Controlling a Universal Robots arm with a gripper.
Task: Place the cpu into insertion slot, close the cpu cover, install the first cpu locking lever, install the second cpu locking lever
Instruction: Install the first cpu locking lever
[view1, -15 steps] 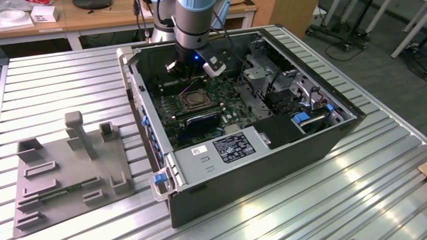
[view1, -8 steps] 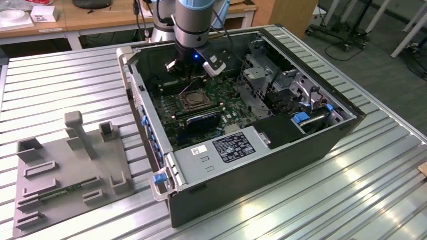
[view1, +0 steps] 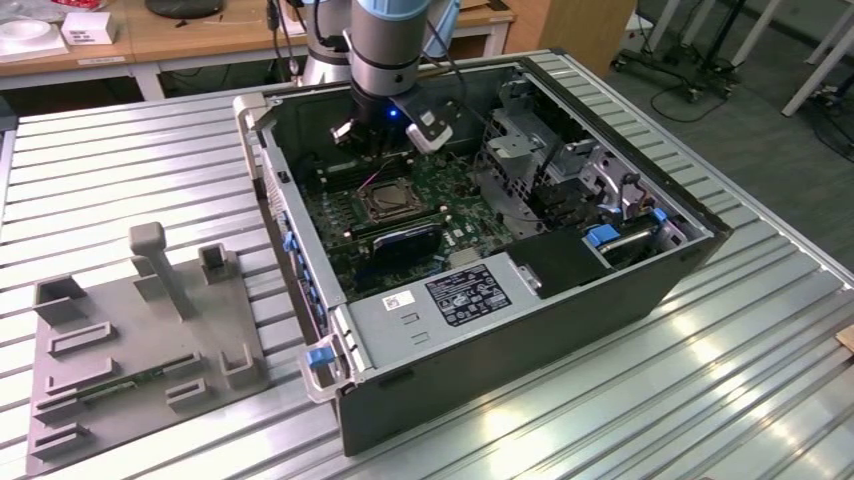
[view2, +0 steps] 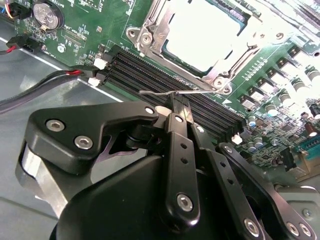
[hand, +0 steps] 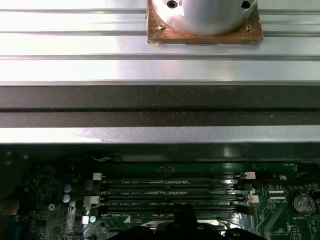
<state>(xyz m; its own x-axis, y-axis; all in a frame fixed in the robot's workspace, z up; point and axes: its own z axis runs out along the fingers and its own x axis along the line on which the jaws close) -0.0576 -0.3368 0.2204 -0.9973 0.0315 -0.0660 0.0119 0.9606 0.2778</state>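
Gripper (view2: 176, 105) of the single arm hangs inside the open computer case (view1: 534, 330), just beside the insertion slot (view1: 388, 201) on the green motherboard (view2: 100, 20). In the second wrist view its black jaws are drawn narrow, the tips pinched together on a thin silvery locking lever (view2: 200, 91). The lever runs along the slot's edge and stands raised above the long black memory slots (view2: 150, 75) next to the slot.

The cpu (view2: 205, 30) sits in the slot as a pale, brightly lit square. The cpu cover (view2: 159, 27) lies down over it, a silvery frame with the chip showing through its cut-out middle.

A round coin battery (view2: 47, 14) sits on the board off the end of the memory slots, near red and black cables (view2: 50, 80).

In the exterior view the case rests on a ribbed metal table (view1: 134, 160). A grey fixture plate (view1: 134, 350) with upright posts lies well apart from the slot, outside the case toward the exterior view's left.
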